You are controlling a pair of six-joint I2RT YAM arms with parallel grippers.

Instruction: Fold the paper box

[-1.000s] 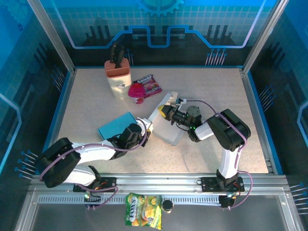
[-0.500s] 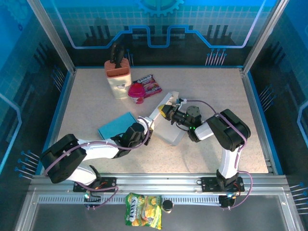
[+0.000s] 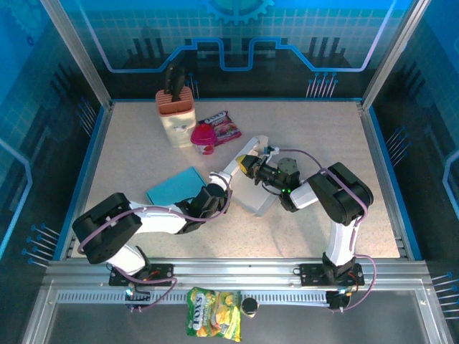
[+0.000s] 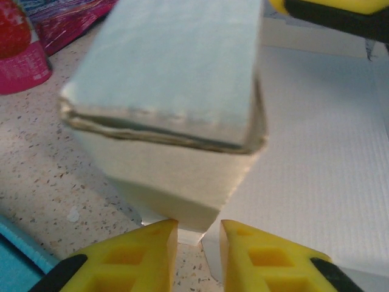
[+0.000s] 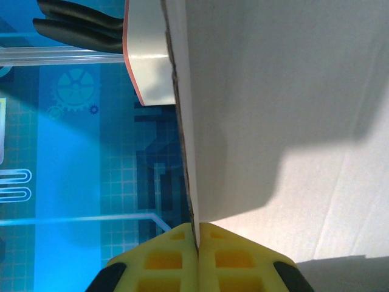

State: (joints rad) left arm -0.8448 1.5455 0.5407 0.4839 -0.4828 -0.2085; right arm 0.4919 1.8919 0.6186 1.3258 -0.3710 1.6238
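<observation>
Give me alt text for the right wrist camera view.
The right gripper is shut on the thin edge of a white box panel that runs up the frame and fills the right side. To its left, at the top, is a knife block with black handles, against a blue backdrop.

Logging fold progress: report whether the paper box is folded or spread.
Partly folded: one end of the paper box stands up as a closed corner, while another panel lies flat on the table.
</observation>
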